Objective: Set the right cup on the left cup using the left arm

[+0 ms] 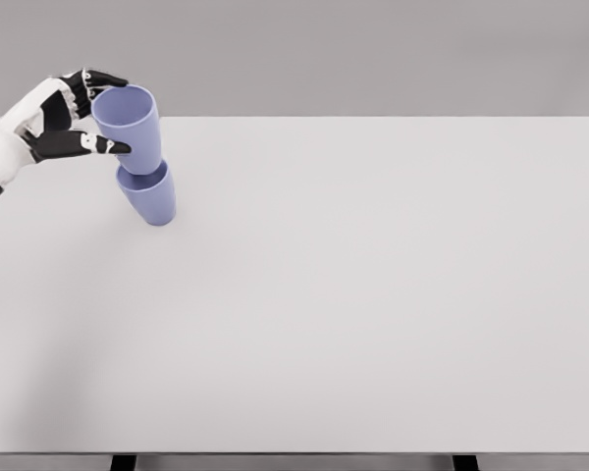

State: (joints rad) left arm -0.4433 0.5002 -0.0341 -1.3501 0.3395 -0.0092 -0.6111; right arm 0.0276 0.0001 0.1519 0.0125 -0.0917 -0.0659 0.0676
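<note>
No readable text, labels, brand marks, numbers or signs appeared anywhere — none on the two blue cups (142,157), the white table (373,294) or the robot's left hand (64,118). All surfaces were plain, w/o print or stickers — nothing legible.

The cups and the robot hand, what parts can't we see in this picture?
- Head view: the upper cup is held over the lower cup, so part of the lower cup's opening is hidden.
- The left hand has its palm side covered by the upper cup; its arm is cut off by the left edge.
- The right arm is out of view.
- The table legs are cropped at the bottom edge.
</note>
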